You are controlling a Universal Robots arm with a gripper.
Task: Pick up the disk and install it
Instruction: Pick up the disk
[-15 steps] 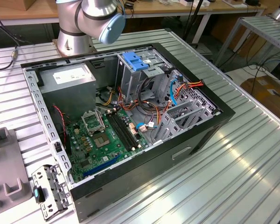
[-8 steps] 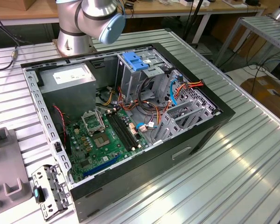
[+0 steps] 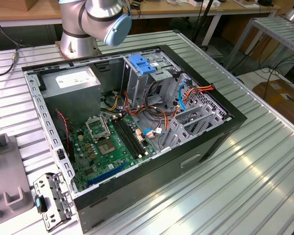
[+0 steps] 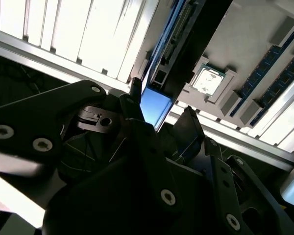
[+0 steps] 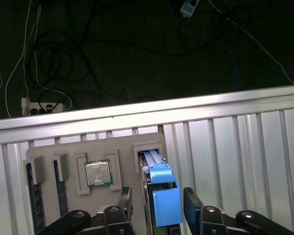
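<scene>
An open computer case (image 3: 152, 183) lies on a slatted aluminium table (image 3: 255, 186) in the exterior view, with the robot arm (image 3: 95, 19) rising behind it. In the first wrist view, the disk (image 5: 165, 205) stands on edge in a slot of a grey tray (image 5: 73, 154), beside a processor chip (image 5: 98, 173) and memory sticks (image 5: 33, 200). The gripper (image 5: 158, 196) straddles the disk's blue carrier, its fingers (image 5: 191, 201) spread to either side and not clamped on it.
</scene>
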